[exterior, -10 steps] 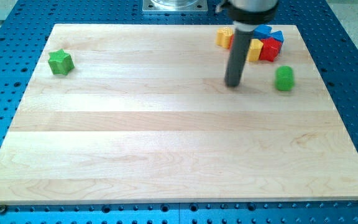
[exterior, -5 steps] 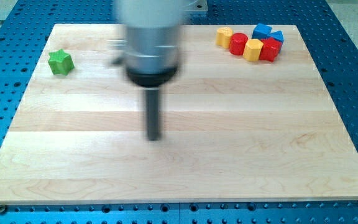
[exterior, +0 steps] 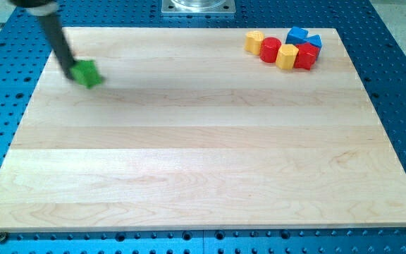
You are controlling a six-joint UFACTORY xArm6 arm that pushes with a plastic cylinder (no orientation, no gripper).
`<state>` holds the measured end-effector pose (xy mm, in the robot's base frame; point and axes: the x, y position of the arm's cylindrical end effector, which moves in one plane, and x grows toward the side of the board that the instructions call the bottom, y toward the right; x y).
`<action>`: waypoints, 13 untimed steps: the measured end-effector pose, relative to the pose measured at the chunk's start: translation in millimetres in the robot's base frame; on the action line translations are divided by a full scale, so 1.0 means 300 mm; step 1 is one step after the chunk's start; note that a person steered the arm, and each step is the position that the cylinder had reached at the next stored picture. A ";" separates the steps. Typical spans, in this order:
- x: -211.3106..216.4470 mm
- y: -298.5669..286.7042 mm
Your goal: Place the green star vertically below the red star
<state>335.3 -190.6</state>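
Barely begun: my tip (exterior: 72, 75) touching green star (exterior: 87, 74) at its nine o'clock. Red star (exterior: 305, 56) far off toward three o'clock (whole board left to cross). No jaws here, just a rod.

My tip (exterior: 72, 76) touching the green star (exterior: 87, 74) at the view's upper left, red star (exterior: 305, 56) far right on tabletop (exterior: 203, 162)
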 end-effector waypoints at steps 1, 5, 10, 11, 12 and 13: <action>0.076 0.487; 0.241 0.311; 0.300 1.018; 0.431 0.877; 0.468 1.008; 0.418 1.075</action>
<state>460.7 131.9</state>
